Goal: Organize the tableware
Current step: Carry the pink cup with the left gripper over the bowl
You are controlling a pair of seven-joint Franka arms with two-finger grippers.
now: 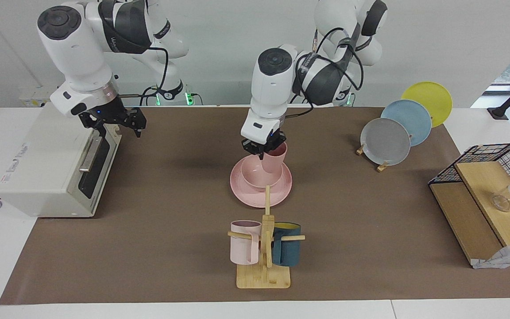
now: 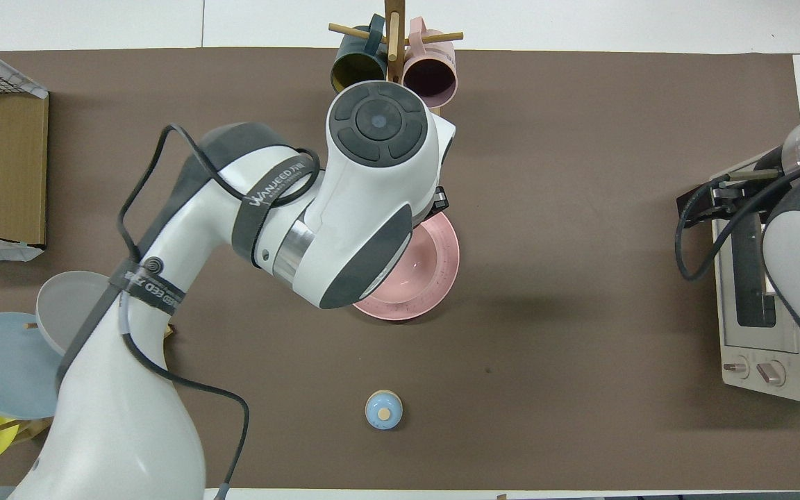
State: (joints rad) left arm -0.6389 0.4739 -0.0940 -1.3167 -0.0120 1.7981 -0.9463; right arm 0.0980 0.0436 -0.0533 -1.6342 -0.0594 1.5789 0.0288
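A pink plate (image 1: 281,191) lies mid-table with a pink bowl (image 1: 251,174) on it. My left gripper (image 1: 264,148) is shut on the rim of the pink cup (image 1: 275,160). It holds the cup tilted over the bowl. Whether the cup touches the bowl I cannot tell. In the overhead view the left arm covers the cup and most of the bowl; the plate (image 2: 442,267) shows beside it. My right gripper (image 1: 120,128) hangs open over the front top edge of the toaster oven (image 1: 51,159), holding nothing.
A wooden mug rack (image 1: 264,274) with a pale pink mug (image 1: 244,241) and a teal mug (image 1: 287,250) stands farther from the robots than the plate. Grey, blue and yellow plates stand in a plate rack (image 1: 383,141). A blue bell (image 2: 383,409) sits nearer the robots. A wire basket (image 1: 481,164) is at the left arm's end.
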